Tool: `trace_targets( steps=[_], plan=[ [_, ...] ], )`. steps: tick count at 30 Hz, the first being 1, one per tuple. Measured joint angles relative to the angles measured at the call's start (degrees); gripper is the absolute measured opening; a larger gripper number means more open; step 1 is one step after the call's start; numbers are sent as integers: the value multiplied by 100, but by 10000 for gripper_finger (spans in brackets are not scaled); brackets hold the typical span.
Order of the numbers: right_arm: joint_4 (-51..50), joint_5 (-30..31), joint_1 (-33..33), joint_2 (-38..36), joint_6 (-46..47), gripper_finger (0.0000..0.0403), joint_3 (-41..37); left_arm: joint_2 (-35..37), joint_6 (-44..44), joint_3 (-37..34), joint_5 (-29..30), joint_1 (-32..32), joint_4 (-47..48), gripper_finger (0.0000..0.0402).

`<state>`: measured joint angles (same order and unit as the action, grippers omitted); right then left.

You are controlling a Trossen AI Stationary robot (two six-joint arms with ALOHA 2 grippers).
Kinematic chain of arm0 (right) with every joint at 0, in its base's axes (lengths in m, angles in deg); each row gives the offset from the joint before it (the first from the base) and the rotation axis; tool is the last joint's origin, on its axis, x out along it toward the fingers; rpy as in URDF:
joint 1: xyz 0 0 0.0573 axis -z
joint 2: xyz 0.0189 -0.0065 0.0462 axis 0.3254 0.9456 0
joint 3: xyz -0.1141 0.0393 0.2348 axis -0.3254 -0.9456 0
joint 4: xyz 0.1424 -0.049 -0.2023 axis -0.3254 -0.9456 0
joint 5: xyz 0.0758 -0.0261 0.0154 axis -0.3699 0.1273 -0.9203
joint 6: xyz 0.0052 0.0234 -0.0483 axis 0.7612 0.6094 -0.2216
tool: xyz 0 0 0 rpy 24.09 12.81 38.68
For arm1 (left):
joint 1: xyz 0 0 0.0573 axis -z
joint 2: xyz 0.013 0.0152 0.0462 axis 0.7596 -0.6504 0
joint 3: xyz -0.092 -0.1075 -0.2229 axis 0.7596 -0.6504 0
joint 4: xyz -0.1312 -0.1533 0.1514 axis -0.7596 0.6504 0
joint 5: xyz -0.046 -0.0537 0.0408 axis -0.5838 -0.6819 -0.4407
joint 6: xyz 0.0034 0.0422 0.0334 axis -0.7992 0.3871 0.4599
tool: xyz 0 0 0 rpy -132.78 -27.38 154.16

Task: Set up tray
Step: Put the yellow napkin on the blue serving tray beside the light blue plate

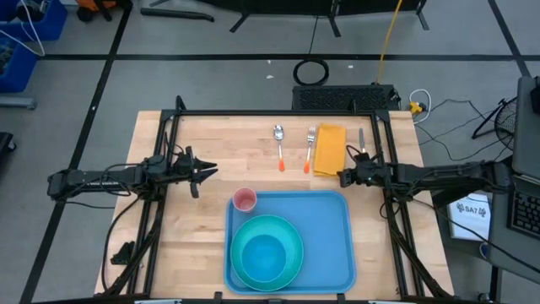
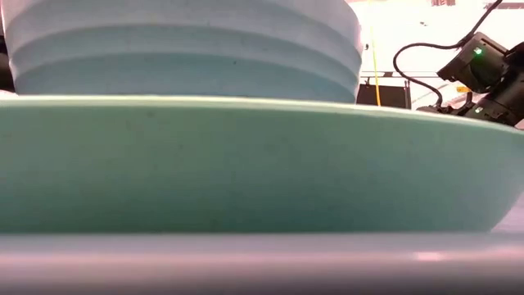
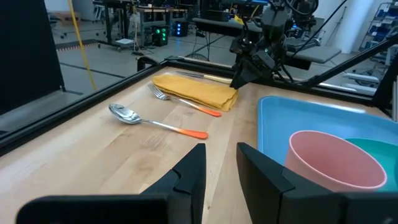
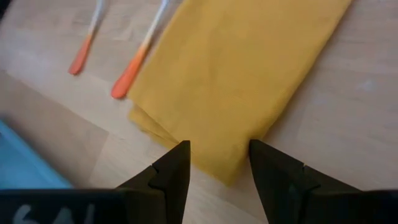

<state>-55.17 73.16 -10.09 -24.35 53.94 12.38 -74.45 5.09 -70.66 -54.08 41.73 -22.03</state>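
Observation:
The light-blue tray (image 1: 337,253) lies at the table's near middle. On it sit a teal plate (image 1: 291,232) holding a blue bowl (image 1: 263,257), and a pink cup (image 1: 245,200) in the far left corner. Beyond the tray lie a spoon (image 1: 279,143), a fork (image 1: 310,150) and a folded yellow napkin (image 1: 330,149). My right gripper (image 4: 217,155) is open and tilted down, with its fingers on either side of the napkin's near end. My left gripper (image 3: 221,152) is open and level at the table's left, with nothing between its fingers. My right gripper comes slanting down from the table's right onto the napkin's near end (image 4: 211,158), one finger over each side of that end. I cannot tell whether the fingertips (image 4: 177,162) touch the cloth. The napkin lies flat on the table.
A knife (image 1: 361,138) lies on the table just right of the napkin. The fork's orange handle (image 4: 134,68) lies against the napkin's left edge. Black frame rails (image 1: 278,113) border the tabletop. Bare wood shows left of the tray.

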Motion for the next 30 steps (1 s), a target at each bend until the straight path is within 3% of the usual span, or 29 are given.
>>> trace_targets(
  steps=[19,22,27,30],
  plan=[
    [706,75,114,851,-118,148,-11,0,-1,1,-1,0,2,93],
    [709,253,131,857,-272,118,-11,0,-1,1,0,0,2,93],
    [965,332,129,859,-823,20,-10,0,1,1,-2,0,0,93],
    [1060,336,129,861,-1000,8,-2,0,-1,1,-2,0,2,93]
  ],
)
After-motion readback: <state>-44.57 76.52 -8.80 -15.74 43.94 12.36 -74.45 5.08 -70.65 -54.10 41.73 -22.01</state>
